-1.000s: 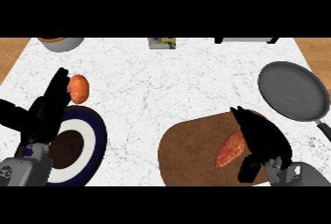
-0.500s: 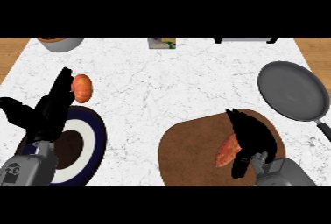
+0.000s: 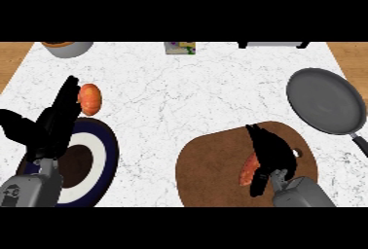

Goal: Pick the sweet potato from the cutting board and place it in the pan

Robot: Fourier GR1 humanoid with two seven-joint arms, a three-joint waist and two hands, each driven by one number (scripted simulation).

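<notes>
On the cutting board (image 3: pixel 208 165), the sweet potato (image 3: pixel 248 171) is now partly covered by the right hand (image 3: pixel 269 151), shifted closer. Whether it is gripped cannot be told, so the lift to the pan (image 3: pixel 327 99) is probably pending.

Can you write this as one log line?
right hand: at sweet potato | sweet potato: on board | pan: empty | left hand: resting

The right hand (image 3: pixel 269 153) covers most of the sweet potato (image 3: pixel 248 171); only its left side shows. The handle of the pan (image 3: pixel 325 102) runs off the right edge. The left hand (image 3: pixel 46 136) and its forearm hide part of the plate (image 3: pixel 102 160). At the far edge of the counter (image 3: pixel 179 92), a bowl (image 3: pixel 66 47) is cut off, and the label of a small box (image 3: pixel 179 47) is too small to read.
</notes>
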